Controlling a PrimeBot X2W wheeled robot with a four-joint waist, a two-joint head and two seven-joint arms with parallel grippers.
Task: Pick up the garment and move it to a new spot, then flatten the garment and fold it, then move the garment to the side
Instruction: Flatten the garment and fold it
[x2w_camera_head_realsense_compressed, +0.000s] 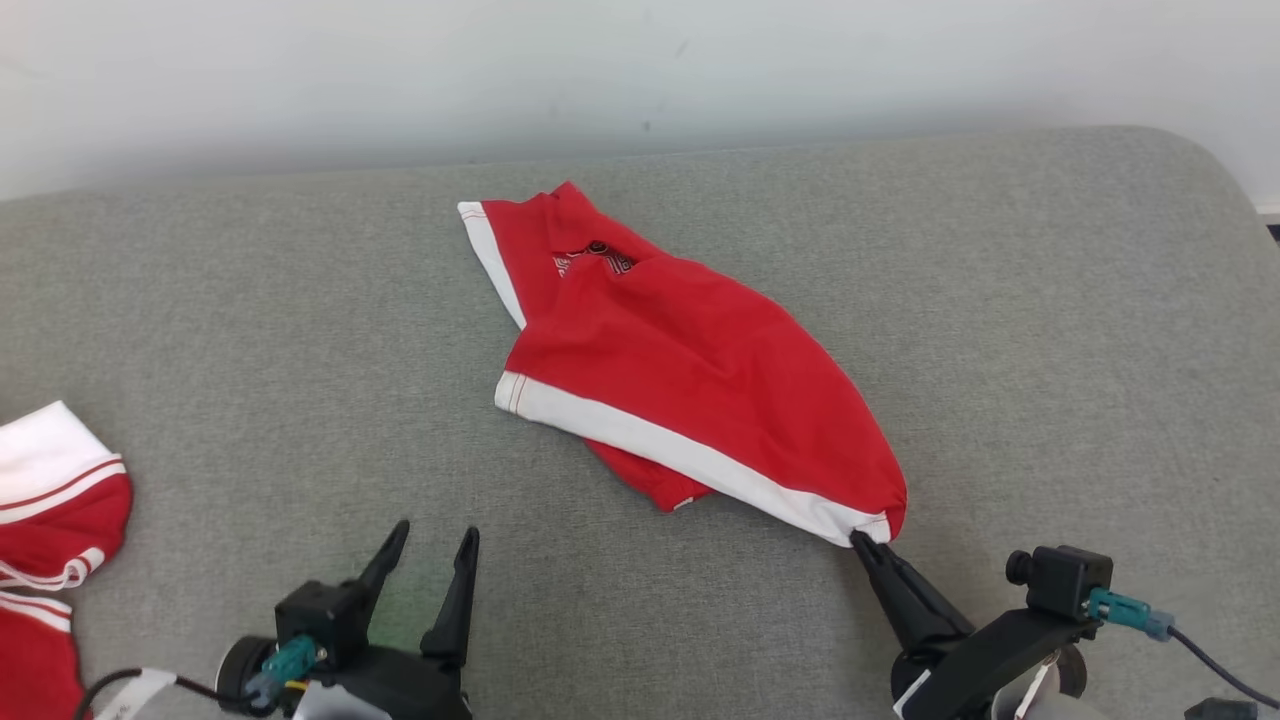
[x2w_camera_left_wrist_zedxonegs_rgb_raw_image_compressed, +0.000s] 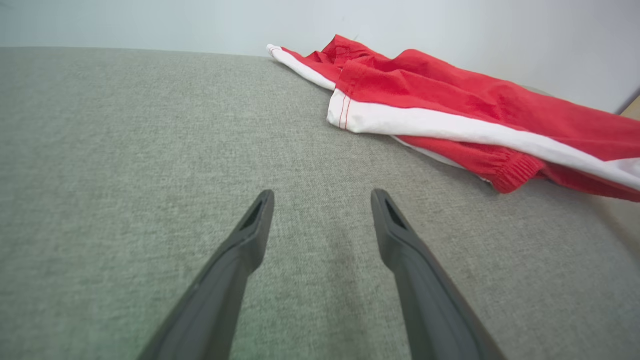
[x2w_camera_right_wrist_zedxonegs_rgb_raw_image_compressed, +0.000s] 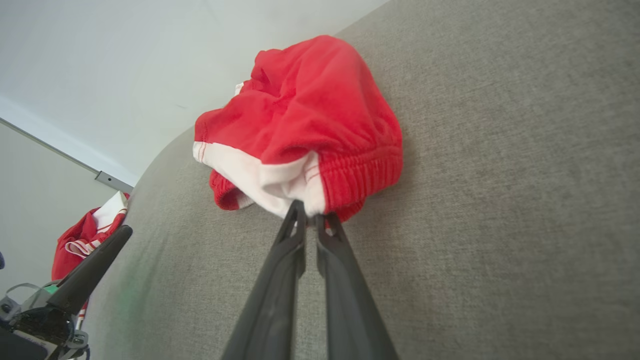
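The garment (x2w_camera_head_realsense_compressed: 690, 370) is a pair of red shorts with white side stripes, lying crumpled in the middle of the grey cushion. My right gripper (x2w_camera_head_realsense_compressed: 862, 542) is shut on its near right corner, at the elastic waistband. In the right wrist view the garment (x2w_camera_right_wrist_zedxonegs_rgb_raw_image_compressed: 305, 125) bunches up just beyond the pinched fingertips of the right gripper (x2w_camera_right_wrist_zedxonegs_rgb_raw_image_compressed: 310, 216). My left gripper (x2w_camera_head_realsense_compressed: 436, 537) stands open at the lower left, well apart from the cloth. In the left wrist view the left gripper (x2w_camera_left_wrist_zedxonegs_rgb_raw_image_compressed: 322, 200) has nothing between its fingers, and the garment (x2w_camera_left_wrist_zedxonegs_rgb_raw_image_compressed: 450, 110) lies up and to the right.
The grey cushion (x2w_camera_head_realsense_compressed: 250, 330) spans the whole scene, with a pale wall (x2w_camera_head_realsense_compressed: 640, 70) behind it. A second red and white garment (x2w_camera_head_realsense_compressed: 50, 540) lies at the left edge, also seen as a red and white garment (x2w_camera_right_wrist_zedxonegs_rgb_raw_image_compressed: 90, 235) in the right wrist view.
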